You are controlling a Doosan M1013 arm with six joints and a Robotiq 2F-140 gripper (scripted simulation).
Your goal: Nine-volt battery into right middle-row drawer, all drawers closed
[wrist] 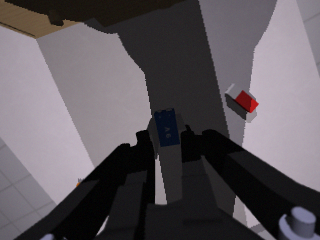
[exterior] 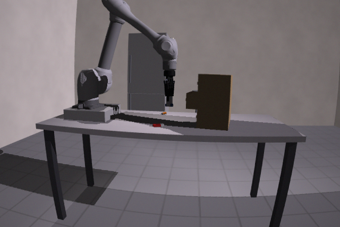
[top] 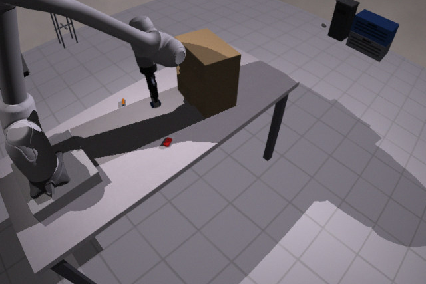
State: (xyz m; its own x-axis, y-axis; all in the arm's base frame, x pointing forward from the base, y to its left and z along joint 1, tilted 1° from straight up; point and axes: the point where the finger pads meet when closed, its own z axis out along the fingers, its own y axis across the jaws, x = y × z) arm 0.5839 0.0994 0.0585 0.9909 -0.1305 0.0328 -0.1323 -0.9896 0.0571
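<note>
My gripper (top: 155, 104) (exterior: 169, 104) (wrist: 167, 124) points down and is shut on the blue nine-volt battery (wrist: 166, 128) (top: 152, 104). It hangs a little above the table, to the left of the brown chest (top: 210, 69) (exterior: 215, 100) in the exterior view. One drawer (exterior: 191, 100) of the chest stands pulled out toward the gripper. In the wrist view a corner of the chest (wrist: 22, 17) shows at the top left.
A small red block (top: 167, 142) (exterior: 156, 125) (wrist: 246, 100) lies on the table (top: 257, 84) (exterior: 247, 133) nearer the front edge. A small orange thing (top: 123, 102) (exterior: 163, 113) lies behind the gripper. The arm's base (top: 37, 160) stands at the table's left end.
</note>
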